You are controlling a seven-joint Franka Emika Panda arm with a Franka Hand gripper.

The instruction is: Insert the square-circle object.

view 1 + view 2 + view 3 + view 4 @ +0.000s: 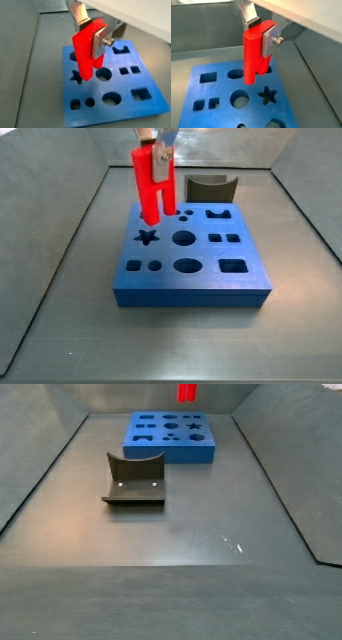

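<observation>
The bright red square-circle object [85, 50] hangs upright in my gripper [89, 31], which is shut on its upper end. It also shows in a wrist view [252, 55] and in both side views [150, 188] [189, 392]. Its two prongs point down and their tips hang well above the blue block [117, 100] with shaped holes. The block lies flat on the grey floor [201, 263] [171, 436] [218, 107]. The prongs are not inside any hole.
A dark grey curved piece [134, 482] lies on the floor apart from the block, also in a side view [207, 186]. Grey bin walls [67, 248] slope up around the floor.
</observation>
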